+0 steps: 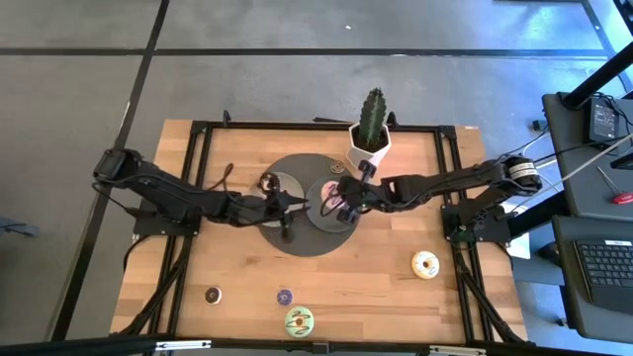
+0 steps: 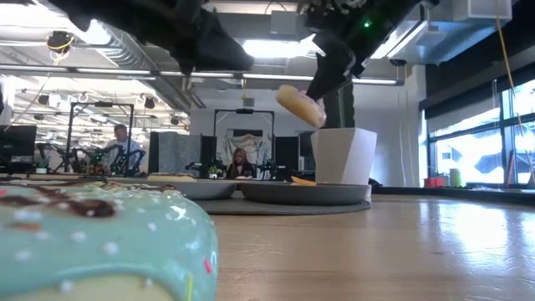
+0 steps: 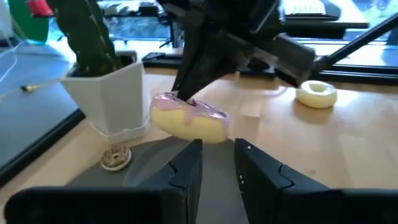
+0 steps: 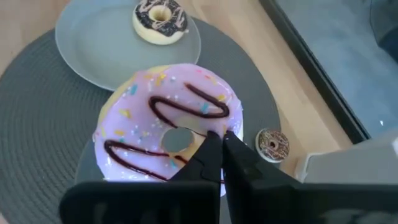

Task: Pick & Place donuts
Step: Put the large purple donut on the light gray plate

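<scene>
My right gripper [image 4: 217, 144] is shut on a pink-iced donut with chocolate drizzle [image 4: 155, 118] and holds it over the right grey plate [image 1: 321, 188]; the low view shows this donut [image 2: 299, 104] in the air. My left gripper [image 3: 217, 155] is only slightly open, low over the dark mat, just short of the pink donut [image 3: 189, 119]. A brown-iced donut [image 4: 160, 17] lies flat on the left plate [image 4: 93, 43]. A mini donut [image 4: 272, 144] lies by the cactus pot. On the bare wood lie a white donut [image 1: 426, 264], a green one [image 1: 299, 319] and two mini ones [image 1: 212, 295], [image 1: 284, 296]. My right gripper pinches the pink donut's ring [image 4: 194, 148] between its two fingers, on the side of the hole nearest the wrist. The fingers [image 2: 328, 71] come slanting down from the table's right. The donut is lifted clear and hangs tilted below them.
A white pot with a cactus [image 1: 371, 133] stands at the far edge of the round dark mat [image 1: 297, 242], close behind the right arm. Both arms meet over the mat. Black frame rails run along the table's sides. People sit in the room beyond.
</scene>
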Action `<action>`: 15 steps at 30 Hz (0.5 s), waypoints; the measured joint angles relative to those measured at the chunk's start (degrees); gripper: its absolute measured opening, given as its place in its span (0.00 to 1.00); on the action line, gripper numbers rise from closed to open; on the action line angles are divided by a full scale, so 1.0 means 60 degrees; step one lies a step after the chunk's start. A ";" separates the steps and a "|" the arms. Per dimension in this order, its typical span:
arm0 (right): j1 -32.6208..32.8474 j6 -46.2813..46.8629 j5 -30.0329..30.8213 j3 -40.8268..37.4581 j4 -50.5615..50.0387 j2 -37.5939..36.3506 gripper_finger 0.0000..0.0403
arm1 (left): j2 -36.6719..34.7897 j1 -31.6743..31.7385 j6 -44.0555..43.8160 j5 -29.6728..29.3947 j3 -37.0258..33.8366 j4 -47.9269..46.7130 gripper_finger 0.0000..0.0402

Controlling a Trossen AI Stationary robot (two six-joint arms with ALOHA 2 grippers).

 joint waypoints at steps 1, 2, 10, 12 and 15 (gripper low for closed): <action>0.0024 -0.0010 0.0034 -0.0001 0.0024 0.0014 0.01 | 0.0138 0.0032 -0.0133 0.0022 0.0046 -0.0006 0.22; 0.0033 -0.0010 0.0029 -0.0004 0.0024 0.0014 0.01 | 0.0258 0.0052 -0.0241 0.0065 0.0093 -0.0023 0.22; 0.0267 -0.0605 0.1004 -0.0010 0.0503 0.0010 0.01 | 0.0701 0.0078 -0.1975 0.0090 0.0160 0.0548 0.22; 0.0346 -0.0900 0.1318 -0.0011 0.0743 0.0010 0.01 | 0.0718 0.0169 -0.2746 0.0071 0.0160 0.0543 0.25; 0.0388 -0.1261 0.1458 -0.0011 0.1035 0.0010 0.02 | 0.0720 0.0360 -0.3356 0.0187 0.0160 0.0528 0.31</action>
